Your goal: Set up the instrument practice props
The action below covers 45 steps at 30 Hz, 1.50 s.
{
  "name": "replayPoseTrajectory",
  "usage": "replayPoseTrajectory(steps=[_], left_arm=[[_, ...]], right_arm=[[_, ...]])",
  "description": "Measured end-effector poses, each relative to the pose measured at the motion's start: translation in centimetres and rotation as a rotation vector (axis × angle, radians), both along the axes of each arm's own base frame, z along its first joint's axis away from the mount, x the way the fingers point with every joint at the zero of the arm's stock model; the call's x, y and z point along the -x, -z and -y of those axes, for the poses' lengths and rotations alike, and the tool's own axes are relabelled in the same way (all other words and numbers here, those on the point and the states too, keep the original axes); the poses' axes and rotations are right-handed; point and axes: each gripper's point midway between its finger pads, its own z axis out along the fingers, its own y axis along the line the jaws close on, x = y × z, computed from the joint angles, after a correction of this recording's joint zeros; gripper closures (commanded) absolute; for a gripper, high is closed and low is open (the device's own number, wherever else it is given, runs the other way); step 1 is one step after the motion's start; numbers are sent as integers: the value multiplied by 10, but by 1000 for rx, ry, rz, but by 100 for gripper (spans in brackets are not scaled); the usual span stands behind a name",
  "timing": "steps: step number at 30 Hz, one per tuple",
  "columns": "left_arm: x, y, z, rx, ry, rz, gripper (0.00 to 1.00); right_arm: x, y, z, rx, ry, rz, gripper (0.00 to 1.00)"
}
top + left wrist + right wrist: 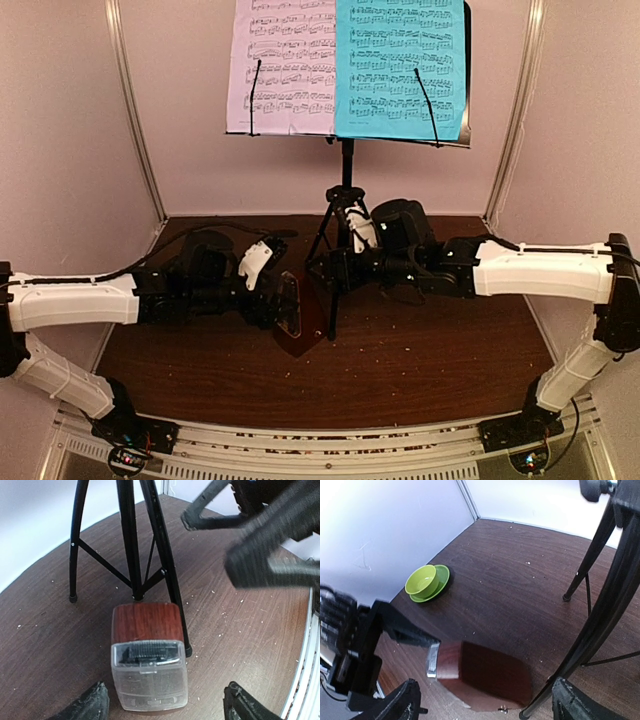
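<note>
The black music stand [347,165] rises at the back on its tripod [132,555], with the white music sheet [285,60] on its left half and the cyan music sheet [400,65] on its right. The brown wooden metronome [147,655] with its clear cover stands on the table against a front tripod leg [170,580]. My left gripper [167,700] is open, its fingers [92,705] on either side of the metronome with a gap on both sides. My right gripper [485,705] is open over the metronome [485,675] from the other side, with a tripod leg [600,625] beside its right finger.
A lime-green bowl [425,581] sits on a matching saucer near the left wall. Both grippers crowd close together at the tripod's foot [335,270]. White walls enclose the brown table [430,360] on three sides.
</note>
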Motion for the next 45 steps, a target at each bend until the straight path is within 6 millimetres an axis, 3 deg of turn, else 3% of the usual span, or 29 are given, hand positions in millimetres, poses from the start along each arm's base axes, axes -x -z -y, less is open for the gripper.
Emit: replayPoseTrajectory(steps=[6,18,35,45], left_arm=[[-5,3,1,52,-26,27,22],[-15,-2,12,110,-21,56,32],[-19,-6,9,105,-30,85,73],[-15,-6,8,112,-3,98,84]], right_arm=[[-12,-3,-11,-30,-4,-45,11],[-11,28,-25,-66,-15,-205,16],[-16,37,-25,-69,11,-236,19],[-17,37,-24,-45,-1,-200,19]])
